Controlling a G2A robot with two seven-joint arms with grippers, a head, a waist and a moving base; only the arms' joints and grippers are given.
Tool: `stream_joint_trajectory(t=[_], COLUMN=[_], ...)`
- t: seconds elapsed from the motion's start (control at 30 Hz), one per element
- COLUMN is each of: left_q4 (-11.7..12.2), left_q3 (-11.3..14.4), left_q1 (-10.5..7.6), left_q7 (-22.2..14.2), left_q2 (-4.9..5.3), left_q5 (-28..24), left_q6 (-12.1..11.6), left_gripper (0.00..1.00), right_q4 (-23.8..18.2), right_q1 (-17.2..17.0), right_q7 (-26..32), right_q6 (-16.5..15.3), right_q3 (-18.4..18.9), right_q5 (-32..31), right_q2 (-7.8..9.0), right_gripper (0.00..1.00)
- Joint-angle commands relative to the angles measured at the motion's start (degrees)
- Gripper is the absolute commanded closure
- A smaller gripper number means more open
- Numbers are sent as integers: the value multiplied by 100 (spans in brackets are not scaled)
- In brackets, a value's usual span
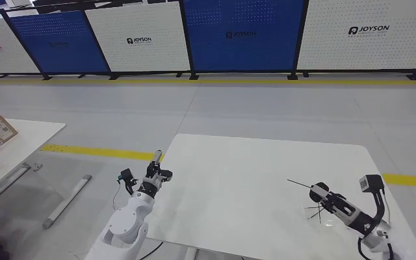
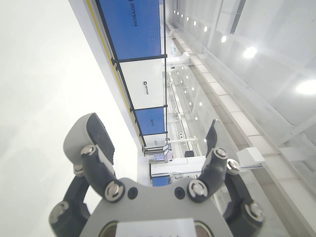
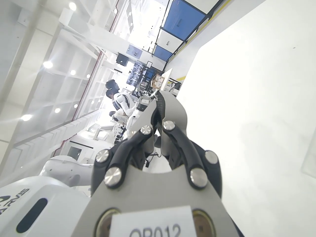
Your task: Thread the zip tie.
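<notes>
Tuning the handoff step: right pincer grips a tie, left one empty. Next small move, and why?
Probably swing the open left pincer across the white table toward the thin black zip tie sticking out of the shut right pincer. The left one sits empty at the opposite table edge, and threading likely needs a second grip on the free end.

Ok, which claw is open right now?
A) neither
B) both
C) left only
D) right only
C: the left claw gapes wide with nothing in it, while the right claw is closed on the zip tie.
</notes>
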Motion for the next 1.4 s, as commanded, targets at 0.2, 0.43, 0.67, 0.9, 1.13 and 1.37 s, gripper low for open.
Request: stream_joint_trajectory(t=[0.2, 0.43, 0.67, 0.9, 1.13, 1.37], left_q4=[-535, -360, -360, -179, 562, 562], left_q3=[68, 94, 94, 287, 978, 978], left_q1=[-113, -260, -260, -624, -1095, -1095], left_q7=[-1747, -2646, -2646, -3980, -4494, -4494], left_q2=[64, 94, 94, 105, 108, 108], left_q5=[-203, -744, -744, -1810, -1679, -1679], left_q6=[420, 916, 916, 1278, 1830, 1830], left_gripper=[0, 0, 0, 0, 0, 0], right_q4=[0, 0, 0, 0, 0, 0], right_q1=[0, 0, 0, 0, 0, 0], right_q7=[0, 0, 0, 0, 0, 0], right_q6=[0, 0, 0, 0, 0, 0], right_q3=[0, 0, 0, 0, 0, 0], right_q5=[0, 0, 0, 0, 0, 0], right_q2=[0, 0, 0, 0, 0, 0], right_gripper=[100, 100, 100, 100, 100, 100])
